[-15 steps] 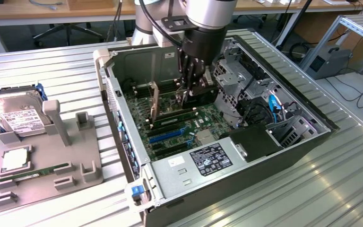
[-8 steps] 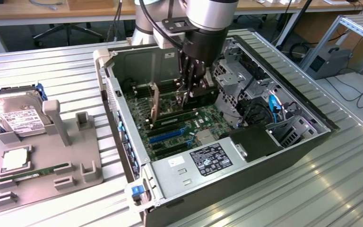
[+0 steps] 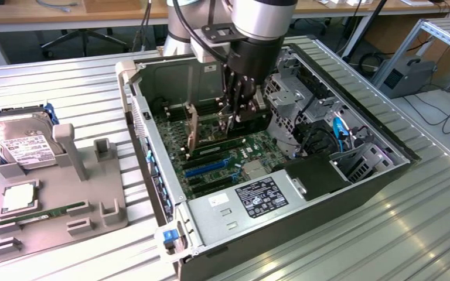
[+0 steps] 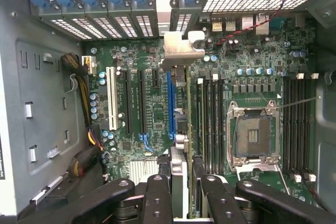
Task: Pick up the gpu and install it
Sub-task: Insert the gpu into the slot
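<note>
Gpu lifted, gripped edge-on in gripper fingers, held upright inside computer case over motherboard slots; seating unconfirmed.

**Around the open case**

You have an open computer case lying on the ribbed metal worktop. Inside it, the green motherboard shows an empty CPU socket and a white expansion slot. At the exterior view's left, a grey parts tray holds a hard drive and a RAM stick.
</note>
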{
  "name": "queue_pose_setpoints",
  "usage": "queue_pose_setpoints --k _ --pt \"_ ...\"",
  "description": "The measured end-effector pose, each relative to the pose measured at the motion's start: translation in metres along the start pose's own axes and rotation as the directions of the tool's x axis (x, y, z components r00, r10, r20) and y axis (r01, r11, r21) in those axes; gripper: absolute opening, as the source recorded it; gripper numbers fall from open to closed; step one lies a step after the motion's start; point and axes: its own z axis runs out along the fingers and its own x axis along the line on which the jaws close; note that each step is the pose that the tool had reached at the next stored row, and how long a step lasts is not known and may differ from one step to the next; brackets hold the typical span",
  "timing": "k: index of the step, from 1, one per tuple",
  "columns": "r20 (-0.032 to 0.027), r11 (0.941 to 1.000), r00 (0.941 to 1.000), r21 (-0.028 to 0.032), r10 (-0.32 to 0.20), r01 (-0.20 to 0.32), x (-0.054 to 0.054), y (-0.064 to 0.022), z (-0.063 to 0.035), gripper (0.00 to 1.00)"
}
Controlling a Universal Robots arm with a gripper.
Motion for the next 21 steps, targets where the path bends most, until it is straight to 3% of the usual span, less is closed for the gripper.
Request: queue_pose_setpoints --k 21 --pt "-0.0001 1.0000 1.0000 -0.0001 0.000 0.000 0.0055 -0.0002 0.0038 0.27"
